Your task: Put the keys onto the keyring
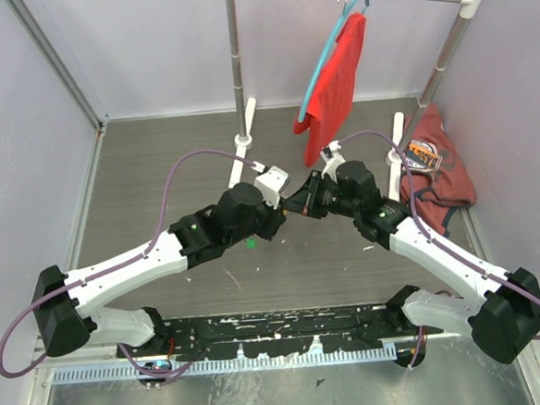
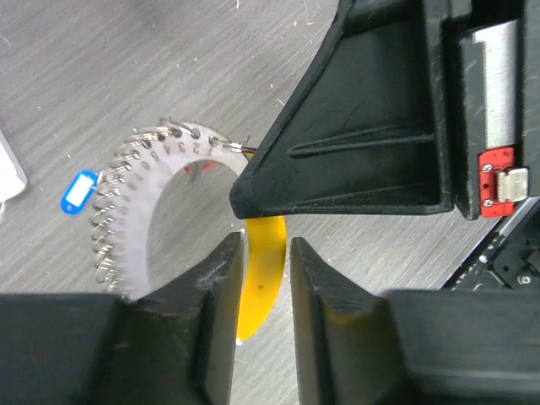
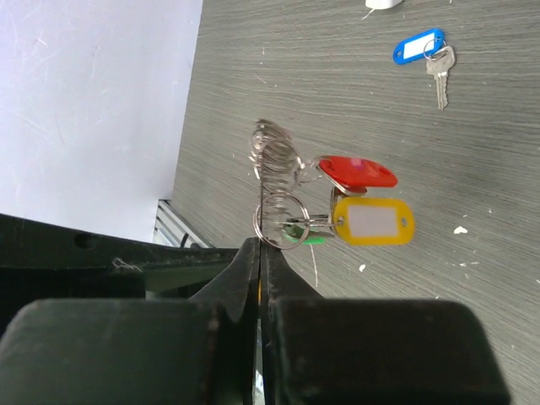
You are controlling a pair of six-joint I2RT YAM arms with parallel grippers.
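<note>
The keyring (image 3: 274, 181) is a grey loop strung with small rings, held in the air between both grippers; it also shows in the left wrist view (image 2: 139, 186). My right gripper (image 3: 260, 245) is shut on its thin edge. A red-tagged key (image 3: 359, 173) and a yellow-tagged key (image 3: 373, 221) hang from it. A green tag (image 3: 304, 238) shows behind it. The ring's yellow section (image 2: 263, 270) lies between the slightly parted jaws of my left gripper (image 2: 267, 245), with a gap on one side. A blue-tagged key (image 3: 419, 46) lies on the table.
A clothes rack (image 1: 235, 66) stands behind with a red shirt (image 1: 336, 82) on a light-blue hanger hoop (image 1: 326, 46). A maroon shirt (image 1: 439, 167) lies at the right. A green tag hangs from the keyring by the left arm. Purple walls close in both sides.
</note>
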